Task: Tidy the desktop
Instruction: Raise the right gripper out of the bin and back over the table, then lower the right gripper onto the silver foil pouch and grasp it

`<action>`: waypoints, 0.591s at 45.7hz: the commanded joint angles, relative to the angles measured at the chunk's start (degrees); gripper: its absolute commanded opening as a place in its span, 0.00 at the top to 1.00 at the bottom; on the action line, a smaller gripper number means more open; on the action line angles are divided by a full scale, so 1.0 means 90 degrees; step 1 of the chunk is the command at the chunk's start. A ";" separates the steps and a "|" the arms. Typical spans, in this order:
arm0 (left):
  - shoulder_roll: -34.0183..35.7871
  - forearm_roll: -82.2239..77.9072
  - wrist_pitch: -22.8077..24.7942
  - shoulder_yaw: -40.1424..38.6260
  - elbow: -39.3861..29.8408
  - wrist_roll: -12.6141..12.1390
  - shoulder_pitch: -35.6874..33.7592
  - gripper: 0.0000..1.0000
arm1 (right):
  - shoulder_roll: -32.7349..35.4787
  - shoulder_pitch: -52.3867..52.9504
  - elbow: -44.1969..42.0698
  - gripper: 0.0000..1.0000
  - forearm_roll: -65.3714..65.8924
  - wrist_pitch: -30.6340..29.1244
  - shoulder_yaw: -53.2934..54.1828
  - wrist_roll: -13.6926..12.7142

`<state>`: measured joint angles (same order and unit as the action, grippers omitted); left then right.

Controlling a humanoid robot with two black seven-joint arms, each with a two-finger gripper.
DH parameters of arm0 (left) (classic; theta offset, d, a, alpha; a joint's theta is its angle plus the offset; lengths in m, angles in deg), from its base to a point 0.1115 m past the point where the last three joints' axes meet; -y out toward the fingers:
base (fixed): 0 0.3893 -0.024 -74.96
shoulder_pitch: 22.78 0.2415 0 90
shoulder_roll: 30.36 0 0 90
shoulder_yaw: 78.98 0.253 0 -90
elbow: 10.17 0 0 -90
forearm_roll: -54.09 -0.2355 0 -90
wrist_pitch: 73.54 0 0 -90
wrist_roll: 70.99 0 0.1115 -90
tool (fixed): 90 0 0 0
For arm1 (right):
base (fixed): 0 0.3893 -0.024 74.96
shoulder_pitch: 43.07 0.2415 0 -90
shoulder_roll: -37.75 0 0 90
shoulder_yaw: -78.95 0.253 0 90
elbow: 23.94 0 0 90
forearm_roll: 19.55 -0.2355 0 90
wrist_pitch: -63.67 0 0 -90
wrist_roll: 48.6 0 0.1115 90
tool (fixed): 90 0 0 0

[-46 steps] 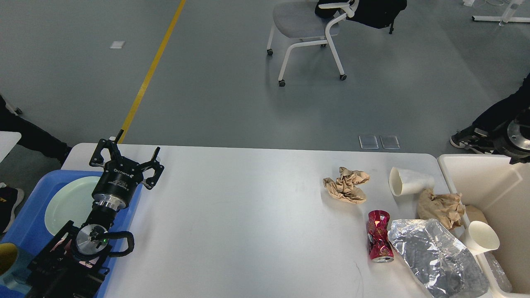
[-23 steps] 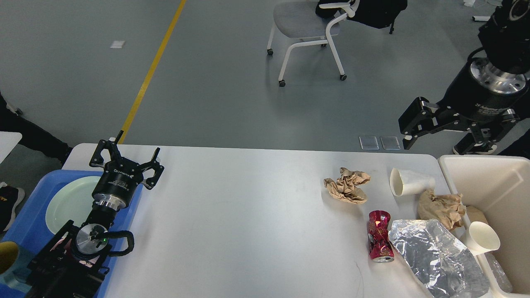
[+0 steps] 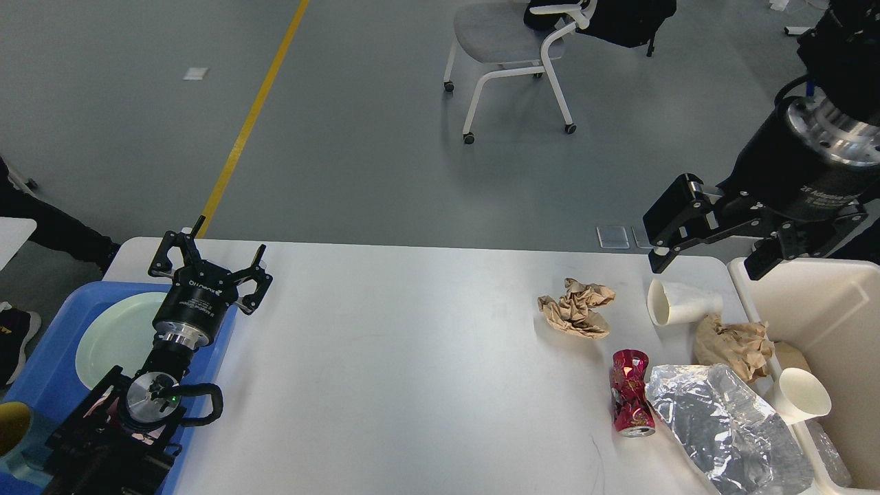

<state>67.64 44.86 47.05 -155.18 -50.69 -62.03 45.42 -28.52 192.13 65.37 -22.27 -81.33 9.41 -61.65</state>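
The white desktop (image 3: pixel 412 357) fills the lower view. At its right lie a crumpled brown paper (image 3: pixel 576 308), a tipped white paper cup (image 3: pixel 679 302), a second crumpled brown paper (image 3: pixel 732 344), a crushed red can (image 3: pixel 630 392) and a crumpled silver foil bag (image 3: pixel 729 426). My right gripper (image 3: pixel 708 258) is open and empty, hovering high above the tipped cup at the table's far right edge. My left gripper (image 3: pixel 210 265) is open and empty at the far left, over the edge of the blue tray.
A blue tray (image 3: pixel 51 357) with a pale green plate (image 3: pixel 113 340) sits at the left. A cream-white bin (image 3: pixel 818 309) at the right holds a white paper cup (image 3: pixel 797 393). A white chair (image 3: pixel 512 48) stands on the floor beyond the table.
My right arm came into view from the right edge, then rose and moved left toward the tipped cup. The left arm and the litter have not moved.
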 commanded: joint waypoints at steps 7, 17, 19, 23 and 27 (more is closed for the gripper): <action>0.0000 0.0000 0.0000 0.0000 0.0000 0.0000 0.0000 0.04 | 0.0029 -0.0167 -0.0011 0.00 0.0010 0.0000 -0.0017 0.0004; 0.0000 0.0000 0.0000 0.0000 0.0000 0.0000 0.0000 0.04 | -0.0019 -0.0216 -0.0011 0.00 0.0010 0.0000 -0.0017 0.0014; 0.0000 0.0000 0.0000 0.0000 0.0000 0.0000 0.0000 0.04 | -0.0029 -0.0264 -0.0001 0.00 0.0010 0.0000 -0.0017 0.0014; 0.0000 0.0000 0.0000 0.0000 0.0000 0.0000 0.0000 0.04 | -0.0039 -0.0420 -0.0001 0.00 0.0010 0.0000 -0.0007 0.0014; 0.0000 0.0000 0.0000 0.0000 0.0000 0.0000 0.0000 0.04 | -0.0039 -0.0625 0.0019 0.00 0.0029 0.0000 -0.0007 0.0014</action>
<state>67.64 44.86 47.05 -155.18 -50.69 -62.03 45.42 -28.85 188.60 65.33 -22.18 -81.33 9.31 -61.52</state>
